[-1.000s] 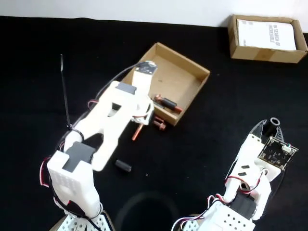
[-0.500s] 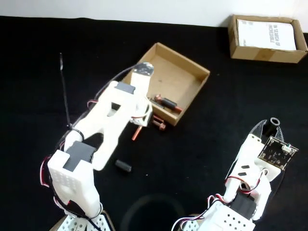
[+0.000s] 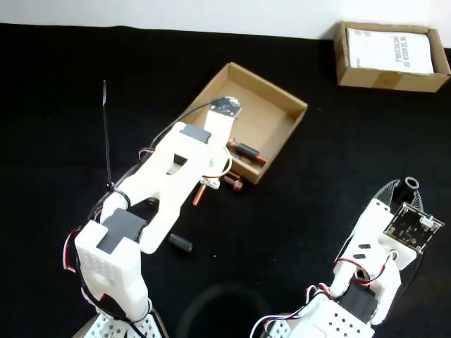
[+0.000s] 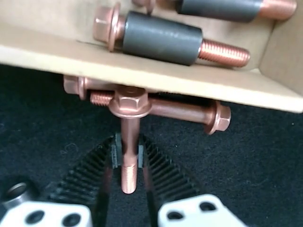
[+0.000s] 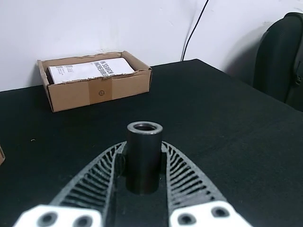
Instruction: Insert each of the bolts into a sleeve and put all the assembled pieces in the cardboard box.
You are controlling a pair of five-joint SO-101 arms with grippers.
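Note:
My left gripper [image 4: 127, 150] is shut on the shank of a copper bolt [image 4: 129, 176], just outside the near wall of the cardboard box [image 4: 199, 86]. In the high view that bolt [image 3: 201, 192] pokes out from under the left arm by the cardboard box [image 3: 262, 113]. Two more bolts [image 4: 189, 109] lie against the wall outside, seen from above as bolts [image 3: 233, 182]. Two bolt-in-sleeve pieces [image 4: 161, 38] rest inside the box. My right gripper [image 5: 143, 150] is shut on an upright black sleeve [image 5: 143, 165], held at the right front, sleeve [image 3: 409, 184]. A loose black sleeve [image 3: 180, 243] lies on the mat.
A second cardboard box [image 3: 391, 55] holding a booklet sits at the back right, also the box [image 5: 94, 85]. A thin black tie [image 3: 106, 134] stands up beside the left arm. A dark bag [image 5: 284, 56] stands off the table's edge.
The left gripper has closed on the bolt where it lay by the box wall. The right arm has drifted slightly toward the front right with its sleeve.

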